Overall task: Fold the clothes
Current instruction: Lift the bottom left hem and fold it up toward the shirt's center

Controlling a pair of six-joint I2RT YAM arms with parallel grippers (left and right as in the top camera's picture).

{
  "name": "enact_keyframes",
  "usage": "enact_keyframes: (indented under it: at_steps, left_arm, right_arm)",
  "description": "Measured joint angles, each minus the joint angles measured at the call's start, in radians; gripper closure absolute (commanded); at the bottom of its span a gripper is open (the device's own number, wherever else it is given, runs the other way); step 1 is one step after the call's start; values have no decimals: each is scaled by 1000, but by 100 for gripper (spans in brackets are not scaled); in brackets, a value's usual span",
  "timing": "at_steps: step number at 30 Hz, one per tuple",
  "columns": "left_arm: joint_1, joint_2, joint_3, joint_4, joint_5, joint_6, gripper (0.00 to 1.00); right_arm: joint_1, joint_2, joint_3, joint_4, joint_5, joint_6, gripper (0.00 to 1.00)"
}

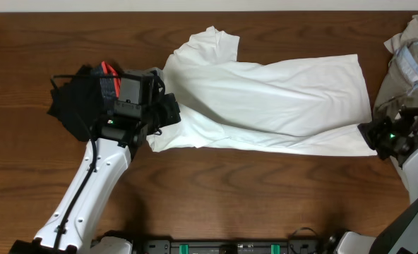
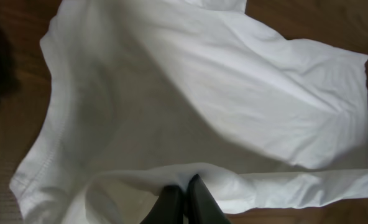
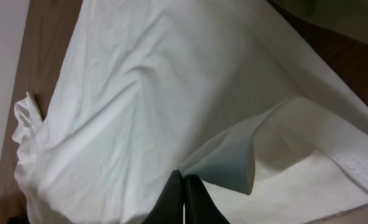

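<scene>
Two pinches hold the white T-shirt (image 1: 265,92) spread across the table (image 1: 265,201), the left gripper (image 2: 185,186) and right gripper (image 3: 184,180) each clamped on its near edge, and I'd worry thin cloth slips from one, skewing the fold.

The worktop (image 1: 265,190) is dark brown wood, with thin lines running from side to side. Along its far edge is a pale strip (image 1: 89,5). I cannot tell if that is a wall or the floor. The light is soft and even, and the shadows on the wood are faint.
</scene>
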Motion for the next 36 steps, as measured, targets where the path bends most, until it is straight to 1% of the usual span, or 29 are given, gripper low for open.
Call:
enact_keyframes:
  at_steps: [3, 4, 5, 6, 8, 9, 11, 13, 16, 19, 24, 27, 30, 36]
  left_arm:
    - [0, 20, 0, 9, -4, 23, 93]
    - [0, 31, 0, 16, -4, 32, 89]
    - [0, 43, 0, 26, -5, 41, 85]
    - [0, 58, 0, 35, -9, 51, 77]
    - [1, 79, 0, 49, -26, 69, 66]
    - [2, 85, 0, 52, -34, 76, 61]
    - [13, 89, 0, 47, -49, 85, 58]
    - [33, 89, 3, 23, -60, 93, 57]
    - [69, 85, 10, -51, -58, 96, 57]
    - [86, 71, 13, -144, -23, 112, 57]
    - [31, 64, 16, -256, 29, 202, 57]
    - [-35, 65, 16, -271, 38, 264, 57]
    - [-97, 84, 16, -271, 15, 302, 57]
    - [-167, 200, 16, -238, -21, 405, 55]
  right_arm:
    - [8, 7, 0, 5, 8, 4, 98]
    - [11, 11, 0, 7, 12, 5, 96]
    - [12, 15, 0, 11, 15, 8, 89]
    - [13, 20, 0, 18, 18, 12, 80]
    - [13, 29, 0, 29, 23, 18, 73]
    - [13, 31, 0, 31, 24, 20, 67]
    - [13, 34, 0, 35, 25, 15, 60]
    - [13, 34, 0, 33, 26, 2, 56]
    - [13, 34, 0, 0, 26, -15, 54]
    - [13, 34, 0, -58, 19, -32, 53]
    - [24, 35, 0, -156, -23, -96, 51]
    - [51, 36, 0, -204, -37, -142, 51]
    - [72, 36, 0, -220, -46, -167, 52]
    - [77, 36, 0, -221, -51, -188, 51]
